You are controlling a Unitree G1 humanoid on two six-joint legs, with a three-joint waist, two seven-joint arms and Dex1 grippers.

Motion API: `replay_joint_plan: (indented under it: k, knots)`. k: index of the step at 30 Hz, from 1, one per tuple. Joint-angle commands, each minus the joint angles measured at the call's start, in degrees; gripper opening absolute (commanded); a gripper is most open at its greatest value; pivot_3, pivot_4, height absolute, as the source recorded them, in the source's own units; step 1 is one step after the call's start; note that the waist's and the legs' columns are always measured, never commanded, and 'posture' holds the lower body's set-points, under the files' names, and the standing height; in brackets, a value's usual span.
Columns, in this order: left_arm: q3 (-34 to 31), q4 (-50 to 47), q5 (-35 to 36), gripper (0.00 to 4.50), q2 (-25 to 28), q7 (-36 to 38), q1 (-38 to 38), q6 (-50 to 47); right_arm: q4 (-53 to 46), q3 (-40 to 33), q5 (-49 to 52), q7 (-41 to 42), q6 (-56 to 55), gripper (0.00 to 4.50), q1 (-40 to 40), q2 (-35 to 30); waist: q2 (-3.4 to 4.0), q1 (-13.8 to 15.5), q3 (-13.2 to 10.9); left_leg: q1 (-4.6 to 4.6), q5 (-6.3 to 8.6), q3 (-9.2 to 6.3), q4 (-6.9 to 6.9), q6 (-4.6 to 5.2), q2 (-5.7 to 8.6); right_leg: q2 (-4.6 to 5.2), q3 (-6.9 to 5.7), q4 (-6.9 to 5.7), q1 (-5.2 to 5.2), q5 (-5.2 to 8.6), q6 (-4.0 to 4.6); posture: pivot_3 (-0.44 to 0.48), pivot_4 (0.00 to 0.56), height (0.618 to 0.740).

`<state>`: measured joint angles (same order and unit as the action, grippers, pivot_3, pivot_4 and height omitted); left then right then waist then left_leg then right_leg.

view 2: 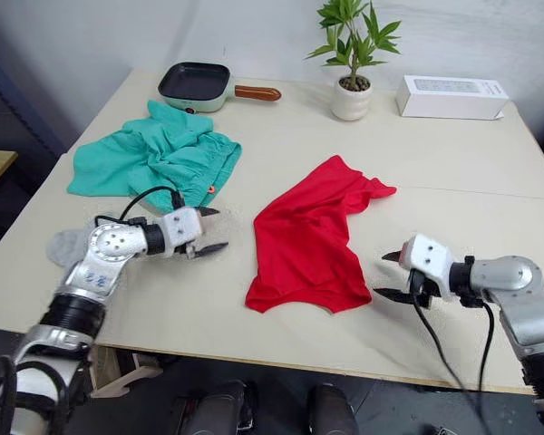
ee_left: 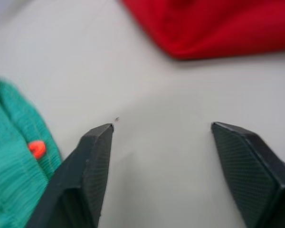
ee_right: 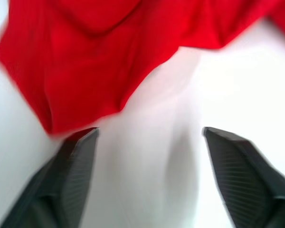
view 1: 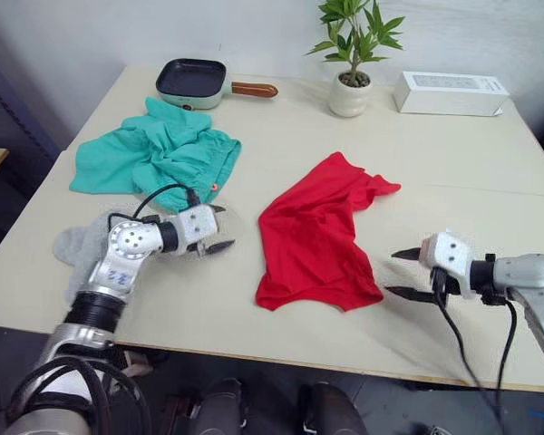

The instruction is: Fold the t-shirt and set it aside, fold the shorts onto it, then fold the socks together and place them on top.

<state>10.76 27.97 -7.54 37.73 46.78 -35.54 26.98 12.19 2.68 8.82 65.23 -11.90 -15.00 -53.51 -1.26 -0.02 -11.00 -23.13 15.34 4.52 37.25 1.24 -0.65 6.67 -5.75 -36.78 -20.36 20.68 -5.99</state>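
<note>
Fingers of both grippers are spread wide with nothing between them: my left gripper [view 1: 219, 227] hovers low over bare table [view 1: 435, 154] just in front of the shorts [view 1: 154, 156], pointing toward the t-shirt [view 1: 317, 236], and my right gripper [view 1: 401, 274] sits just beside the t-shirt's near right corner, its tips aimed at the hem. The t-shirt lies crumpled and unfolded near the middle of the table, one sleeve reaching toward the far right. The shorts lie bunched at the far left, a small red mark showing at their near edge; in my left wrist view that mark sits beside one fingertip [ee_left: 97, 142]. The socks [view 1: 77, 243] lie at the near left edge, partly hidden behind my left arm. Along the far edge stand a small frying pan [view 1: 192, 82], a potted plant [view 1: 350, 54] and a white box [view 1: 451, 92], the pan right beside the shorts, the other two well apart from the clothes.
</note>
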Motion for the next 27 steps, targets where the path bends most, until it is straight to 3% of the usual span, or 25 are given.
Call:
replay_joint_plan:
  k: [1, 6, 8, 11, 19, 26, 27]
  knots:
    - [4.8, 5.9, -5.2, 4.47, 0.0, -0.1, -0.9, 16.9, 9.9, 2.1, -6.5, -0.1, -23.1, 4.5, -4.3, 1.4, 0.03, -0.1, 0.0, 0.0, 0.0, 0.01, 0.01, 0.01, -0.01, 0.01, 0.01, -0.01, 0.0, 0.0, 0.0, 0.0, 0.15, 0.74]
    - [8.9, 12.8, -9.3, 4.47, -3.8, -2.0, -4.7, 27.0, 21.3, 6.7, -12.6, -2.5, -40.5, 4.5, -10.7, 5.7, 0.0, -0.1, 0.0, 0.4, 0.0, -0.03, 0.06, 0.01, -0.06, -0.01, -0.04, -0.01, 0.46, 0.0, 0.0, 0.0, 0.15, 0.74]
    - [10.2, 14.7, -9.7, 4.47, -5.3, -1.7, -5.7, 30.4, 24.0, 8.0, -13.9, -3.4, -44.7, 4.5, -12.7, 7.6, -0.06, -0.2, 0.1, 0.98, 0.07, -0.04, -0.09, 0.03, -0.07, -0.01, -0.05, 0.23, 1.08, 0.0, 0.0, 0.0, 0.15, 0.74]
    - [11.9, 17.5, -9.9, 4.47, -7.5, -1.4, -7.2, 33.4, 27.7, 9.9, -15.4, -4.6, -50.2, 4.5, -14.9, 9.5, -0.04, -0.3, 0.2, 1.02, 0.12, -0.06, -0.08, 0.0, -0.14, -0.02, -0.03, 0.23, 1.11, 0.0, 0.01, 0.0, 0.15, 0.74]
    - [15.4, 21.0, -10.8, 4.47, -10.2, -0.4, -10.1, 37.7, 31.2, 13.1, -13.9, -5.0, -55.0, 4.5, -17.1, 10.0, -0.05, -0.2, 0.2, 1.03, 0.13, -0.06, -0.05, 0.0, -0.16, -0.03, -0.07, 0.18, 1.11, 0.0, 0.01, 0.0, 0.15, 0.74]
    - [17.2, 22.0, -8.2, 4.47, -10.3, 3.4, -10.2, 38.6, 27.8, 15.8, -9.9, -1.8, -54.7, 4.5, -12.5, 5.3, -0.03, 0.0, 0.2, 1.02, 0.2, -0.15, -0.08, 0.08, -0.16, -0.02, -0.15, 0.14, 1.22, 0.0, 0.01, 0.0, 0.15, 0.74]
    - [17.3, 22.0, -8.0, 4.07, -10.4, 3.6, -10.2, 38.4, 27.1, 15.8, -9.6, -1.8, -54.2, 4.5, -11.9, 4.9, -0.02, 0.0, 0.2, 1.02, 0.22, -0.2, -0.06, 0.09, -0.16, -0.02, -0.17, 0.19, 1.3, 0.0, 0.01, 0.0, 0.15, 0.74]
